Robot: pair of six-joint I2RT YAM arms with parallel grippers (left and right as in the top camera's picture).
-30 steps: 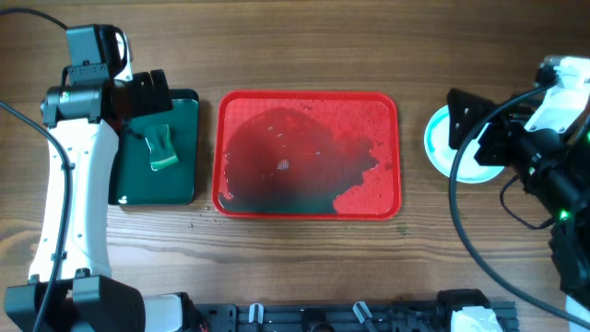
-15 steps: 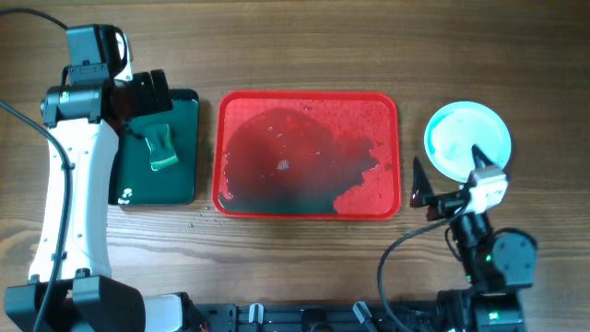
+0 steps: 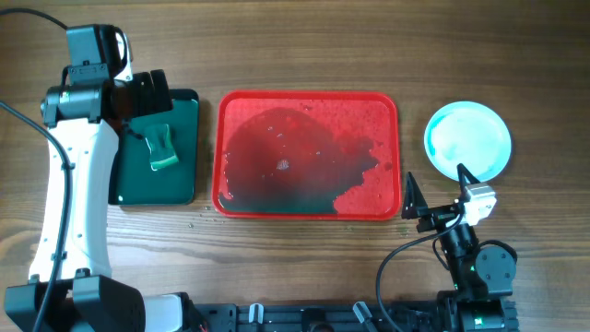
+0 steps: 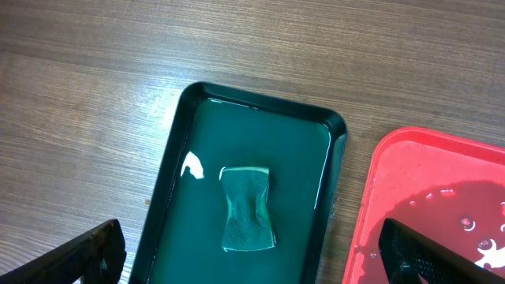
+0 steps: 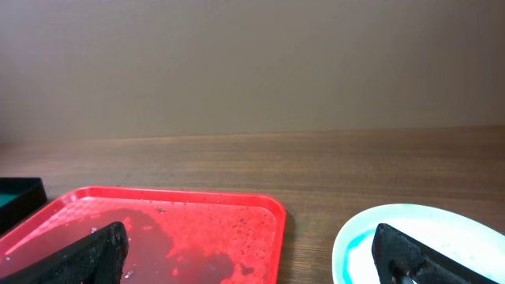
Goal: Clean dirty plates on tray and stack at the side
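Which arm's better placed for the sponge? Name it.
Left: the left tool hangs open above the sponge in the green tray; the right tool is beyond the red tray, by the plate.

The left arm [image 3: 64,203] has 1 long white shell, black joints and a thin black cable. The right arm [image 3: 475,263], at the lower right, is black with a white block. The left gripper [image 4: 251,233] and right gripper [image 5: 248,233] each have 2 black wedge-shaped fingers.

Small dark green tray [image 4: 170,181] lies flat on the wooden tabletop [image 3: 304,249], and a shallow film of liquid in it catches a glint of light. A green sponge [image 4: 247,208], pinched at the waist, rests near its middle. Plain beige wall [image 5: 252,63] behind the tabletop.
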